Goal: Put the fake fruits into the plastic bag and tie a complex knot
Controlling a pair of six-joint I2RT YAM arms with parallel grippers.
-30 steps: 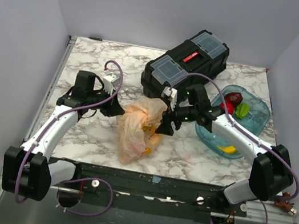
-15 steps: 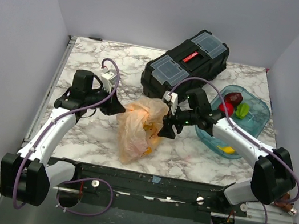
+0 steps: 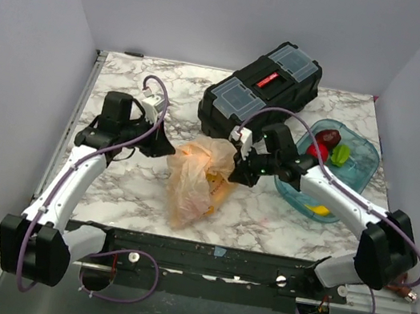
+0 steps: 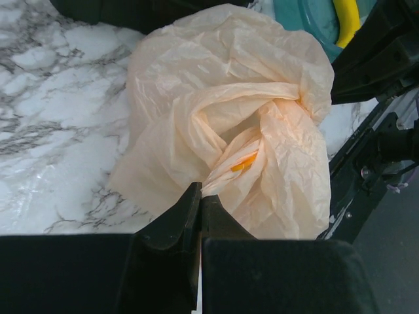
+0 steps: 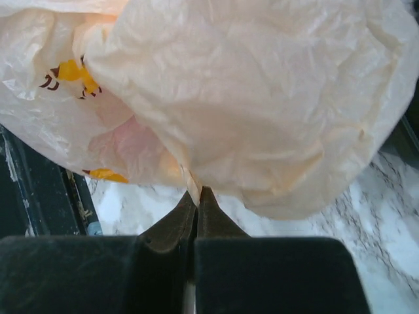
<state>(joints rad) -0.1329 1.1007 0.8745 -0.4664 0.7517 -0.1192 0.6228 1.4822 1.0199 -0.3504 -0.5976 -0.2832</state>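
The peach plastic bag [image 3: 196, 177] lies crumpled on the marble between both arms. My left gripper [image 3: 168, 152] is shut on a twisted strip at the bag's left side [image 4: 200, 193]. My right gripper [image 3: 238, 173] is shut on a fold at its right edge [image 5: 196, 191]. Yellow print shows on the film [image 4: 243, 163]. Fake fruits sit in the blue tray: a red one [image 3: 320, 150], a green one [image 3: 341, 154] and a yellow banana [image 3: 319, 209]. A knot is out of view.
A black toolbox [image 3: 263, 85] stands just behind the bag. The translucent blue tray [image 3: 368, 165] lies to the right, under my right forearm. The table's front edge runs close below the bag.
My right gripper went from open to shut on the bag's right edge. The left arm rose slightly, still holding its strip.
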